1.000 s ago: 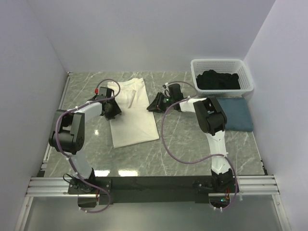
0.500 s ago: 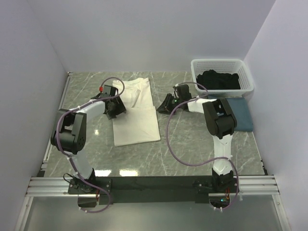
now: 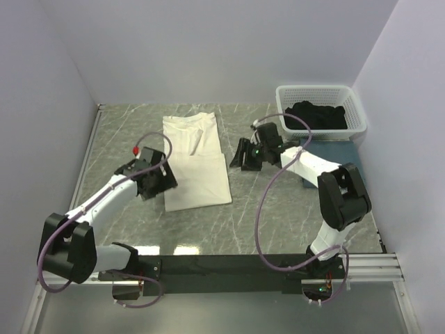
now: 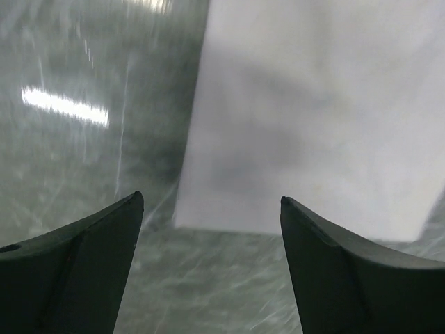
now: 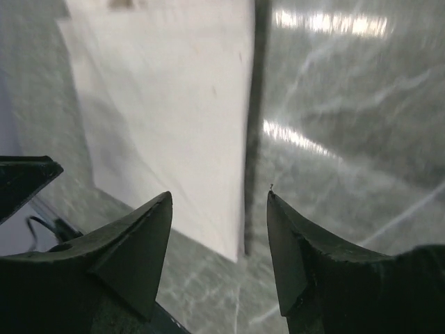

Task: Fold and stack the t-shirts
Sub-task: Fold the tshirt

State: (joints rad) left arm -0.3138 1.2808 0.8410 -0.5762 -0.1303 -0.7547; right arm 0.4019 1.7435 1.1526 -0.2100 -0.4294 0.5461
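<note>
Cream-white t-shirt lies centre frame, folded narrow. Left gripper and right gripper flank it, fingers wide and empty. The next fold wants matched corner grips and square edges.

The left arm, white shells with black joints, lies stretched low and forward from its base, angled to the right. At its end, the black two-finger left gripper has its jaws spread wide. The right arm stands up from its base, folds at the elbow and reaches away to the left. The black right gripper tips downward, jaws clearly parted.
</note>
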